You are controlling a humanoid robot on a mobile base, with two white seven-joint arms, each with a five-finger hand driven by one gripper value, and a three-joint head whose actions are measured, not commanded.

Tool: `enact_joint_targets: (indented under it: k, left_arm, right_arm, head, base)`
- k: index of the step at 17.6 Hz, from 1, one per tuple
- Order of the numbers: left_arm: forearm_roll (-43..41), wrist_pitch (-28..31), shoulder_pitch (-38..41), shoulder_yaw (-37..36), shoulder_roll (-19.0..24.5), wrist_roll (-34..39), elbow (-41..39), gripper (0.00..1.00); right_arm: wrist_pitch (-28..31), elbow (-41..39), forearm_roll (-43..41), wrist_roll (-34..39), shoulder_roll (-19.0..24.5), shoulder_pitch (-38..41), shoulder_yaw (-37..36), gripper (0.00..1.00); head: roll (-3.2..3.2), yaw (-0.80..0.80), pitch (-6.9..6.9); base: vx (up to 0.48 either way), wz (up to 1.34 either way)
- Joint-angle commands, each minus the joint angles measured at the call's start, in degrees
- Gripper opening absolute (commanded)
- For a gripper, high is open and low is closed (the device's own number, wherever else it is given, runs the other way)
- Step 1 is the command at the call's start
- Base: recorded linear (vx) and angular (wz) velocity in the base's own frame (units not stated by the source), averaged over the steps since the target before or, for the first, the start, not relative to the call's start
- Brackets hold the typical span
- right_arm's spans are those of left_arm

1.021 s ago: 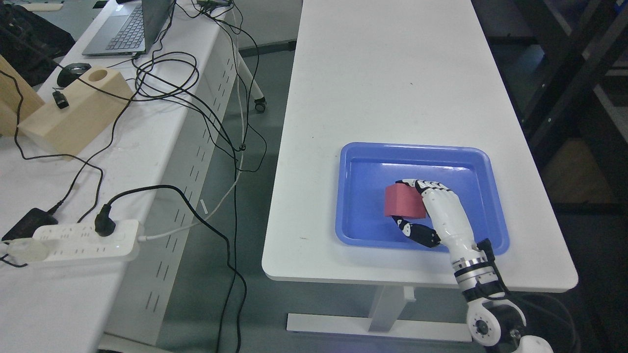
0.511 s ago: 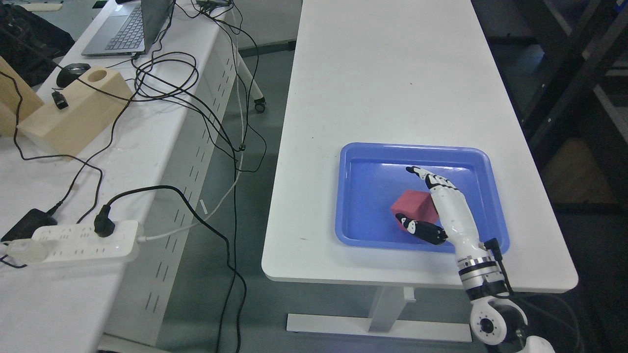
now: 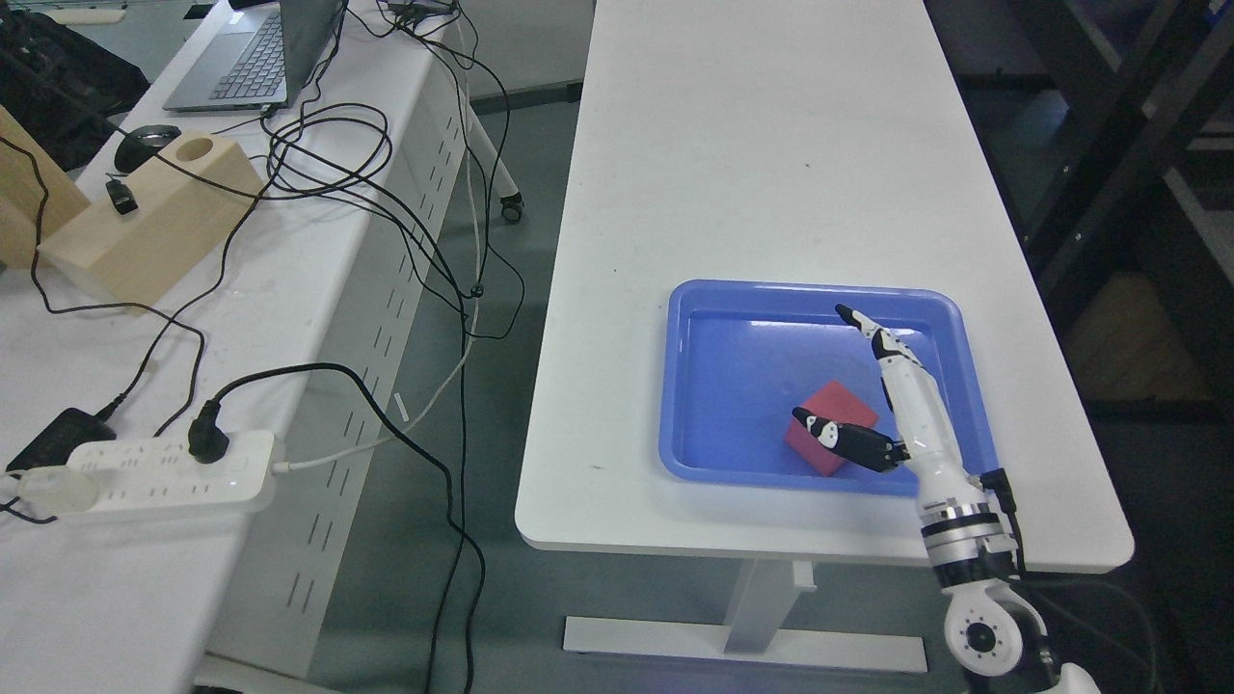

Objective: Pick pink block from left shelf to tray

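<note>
Where the right arm comes up from the lower right corner, its hand (image 3: 901,410) reaches over the near rim of the tray (image 3: 694,386) with the palm turned sideways and the fingers (image 3: 882,342) stretched out straight and close together, pointing away toward the tray's far side. The thumb (image 3: 839,439) sticks out to the left on its own, black-jointed with a black tip, and crosses in front of the block (image 3: 829,434); whether it touches the block I cannot tell. The hand grips nothing.

The block lies inside the tray, toward its near side, turned at an angle to the tray walls. It is a matte cube with soft-looking edges, its colour more red-pink than pale pink. The tray is glossy blue plastic, rectangular with rounded corners and a raised lip, and light glints off its floor. It sits near the front edge of a plain white table (image 3: 771,145) with a smooth top.

The hand's shell is hard white plastic with dark knuckles; below it the wrist (image 3: 964,549) shows metal rings and a black cable.

On the desk (image 3: 145,598) to the left lie tangled black cables (image 3: 328,164), a white power strip (image 3: 164,472) and a pale wooden block (image 3: 154,226) with a round hole.
</note>
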Motion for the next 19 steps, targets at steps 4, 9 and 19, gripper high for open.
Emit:
enact_joint_targets:
  k: [4, 9, 19]
  left_arm:
    - [0.0, 0.0, 0.0, 0.0, 1.0, 0.0, -1.0, 1.0]
    - [0.0, -0.1, 0.0, 0.0, 1.0, 0.0, -1.0, 1.0]
    - [0.0, -0.1, 0.0, 0.0, 1.0, 0.0, -1.0, 1.0]
  right_arm:
    - [-2.2, 0.0, -26.0, 2.5, -0.9, 0.1, -6.5, 0.99]
    - [-2.4, 0.0, -38.4, 5.4, -0.9, 0.2, -10.6, 0.99]
    - [-5.2, 0.1, -43.7, 5.6, -0.9, 2.1, -12.2, 0.99]
  head:
    - [0.0, 0.0, 0.0]
    - [0.0, 0.0, 0.0]
    - [0.0, 0.0, 0.0]
  base:
    - [-0.033, 0.0]
    - [-0.087, 0.03]
    - [-0.132, 0.07]
